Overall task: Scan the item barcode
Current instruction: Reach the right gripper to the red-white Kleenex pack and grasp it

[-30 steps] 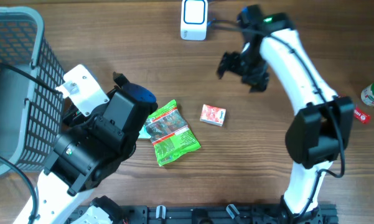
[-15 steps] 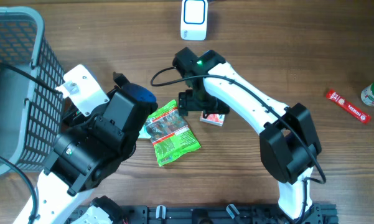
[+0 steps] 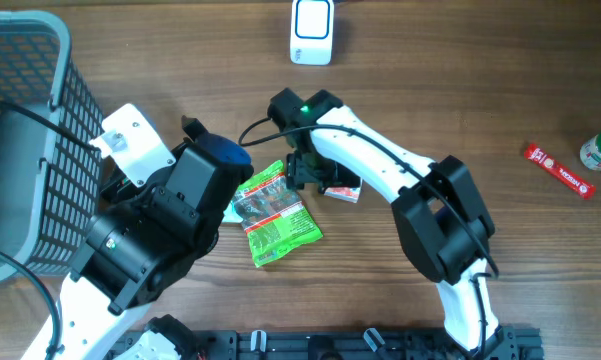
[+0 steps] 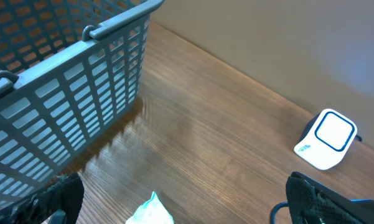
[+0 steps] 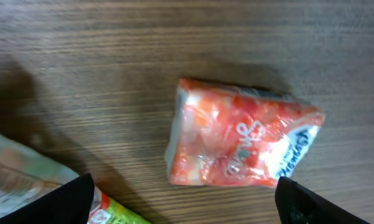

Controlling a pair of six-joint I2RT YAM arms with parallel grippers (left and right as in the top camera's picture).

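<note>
1. Hovering over the small orange-red packet (image 5: pixel 236 146), the right claw (image 5: pixel 187 205) stands spread, one finger on either side, pinching nothing.
2. Packet lies flat on the worktop (image 3: pixel 460 90), just beside the green pouch (image 3: pixel 273 215) and well apart from the white scanner (image 3: pixel 312 30).
3. Early days, I'd say: no pickup and no scan yet. Grasp, lift and presenting the code all remain.
4. Long axis runs across the wrist view, dipping slightly at its right end. Printed face up, no barcode showing.
5. Left claw (image 4: pixel 187 205) is spread too, and empty.

An orange packet (image 5: pixel 239 143) lies on the wooden table (image 5: pixel 112 62), clear of the wide-spread hand (image 5: pixel 187 205).
</note>
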